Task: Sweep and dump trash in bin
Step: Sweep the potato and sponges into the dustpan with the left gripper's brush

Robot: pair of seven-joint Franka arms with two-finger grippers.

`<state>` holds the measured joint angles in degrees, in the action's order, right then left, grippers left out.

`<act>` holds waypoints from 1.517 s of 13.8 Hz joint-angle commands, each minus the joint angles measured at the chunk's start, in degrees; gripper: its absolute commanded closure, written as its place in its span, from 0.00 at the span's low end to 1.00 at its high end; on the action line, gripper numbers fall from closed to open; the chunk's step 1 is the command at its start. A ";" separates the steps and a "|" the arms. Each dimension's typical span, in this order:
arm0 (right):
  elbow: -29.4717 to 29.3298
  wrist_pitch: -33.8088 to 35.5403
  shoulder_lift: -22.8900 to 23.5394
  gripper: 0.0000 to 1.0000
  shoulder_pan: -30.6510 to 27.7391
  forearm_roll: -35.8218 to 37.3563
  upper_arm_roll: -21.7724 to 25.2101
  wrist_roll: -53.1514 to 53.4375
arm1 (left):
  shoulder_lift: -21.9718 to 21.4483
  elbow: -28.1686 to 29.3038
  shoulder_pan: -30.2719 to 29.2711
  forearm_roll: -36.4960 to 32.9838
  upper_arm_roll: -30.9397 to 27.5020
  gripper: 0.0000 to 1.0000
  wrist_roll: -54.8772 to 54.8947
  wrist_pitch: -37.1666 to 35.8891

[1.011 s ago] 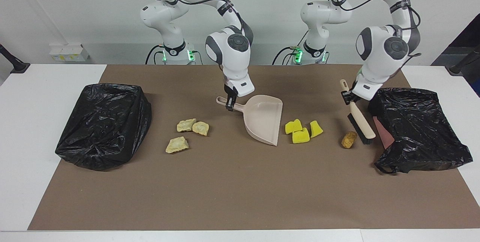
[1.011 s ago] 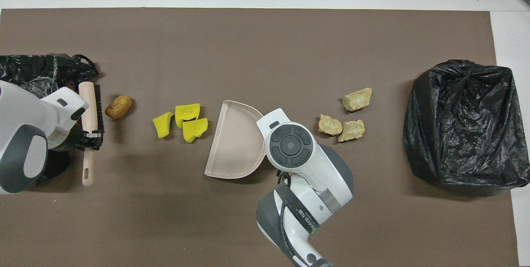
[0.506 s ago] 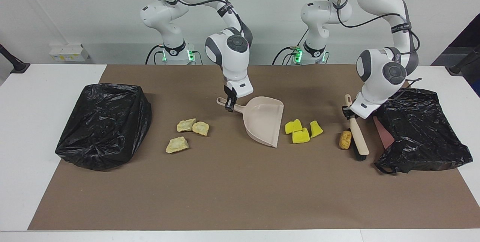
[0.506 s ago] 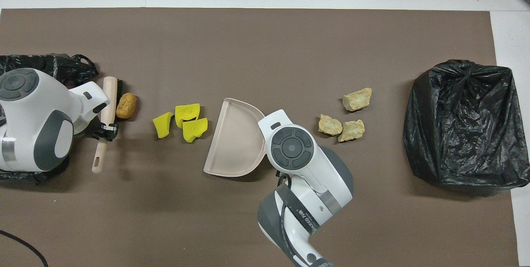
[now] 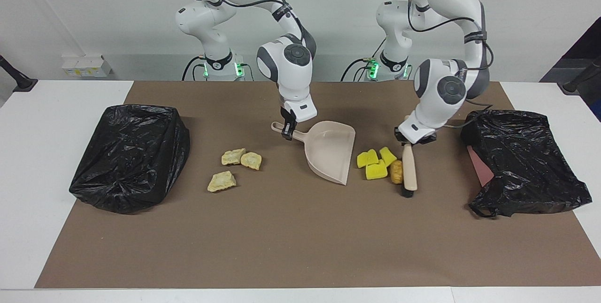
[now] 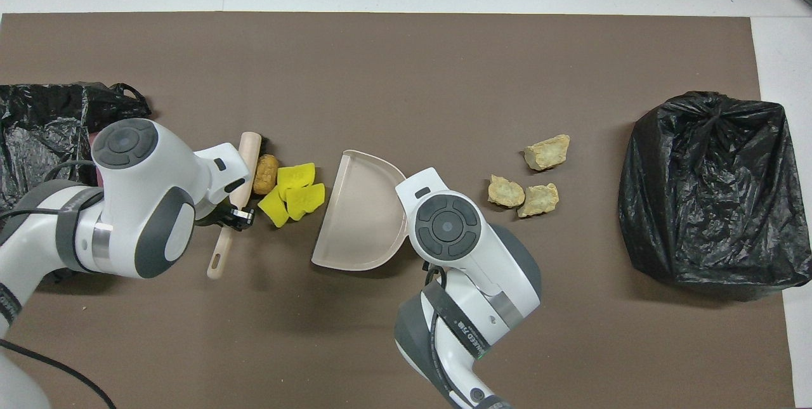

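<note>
While the left gripper (image 5: 407,139) stays out of this sentence's doubt, clamped on the brush (image 5: 409,167) handle, the orange-brown chunk (image 5: 396,172) lies pressed against the bristle side, and the three yellow chunks (image 5: 374,162) sit just past it toward the dustpan (image 5: 328,150). The brush's long axis runs away from the robots, broadside to the push. The dustpan mouth faces that pile; the right gripper (image 5: 287,130) is closed on its handle. The three tan chunks (image 5: 235,167) lie at the dustpan's back, toward the right arm's end, near the closed black bag (image 5: 129,155).
</note>
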<state>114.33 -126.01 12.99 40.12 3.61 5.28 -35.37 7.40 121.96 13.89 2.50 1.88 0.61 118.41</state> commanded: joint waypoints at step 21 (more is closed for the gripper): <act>0.01 6.20 -8.58 1.00 -5.75 0.96 0.25 1.36 | -5.99 2.31 4.91 8.49 -1.53 1.00 -13.17 -4.25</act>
<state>113.80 -122.64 9.30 36.94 3.64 5.88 -34.59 2.95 123.33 18.37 12.05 -0.13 -11.18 114.96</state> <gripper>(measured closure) 0.678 0.749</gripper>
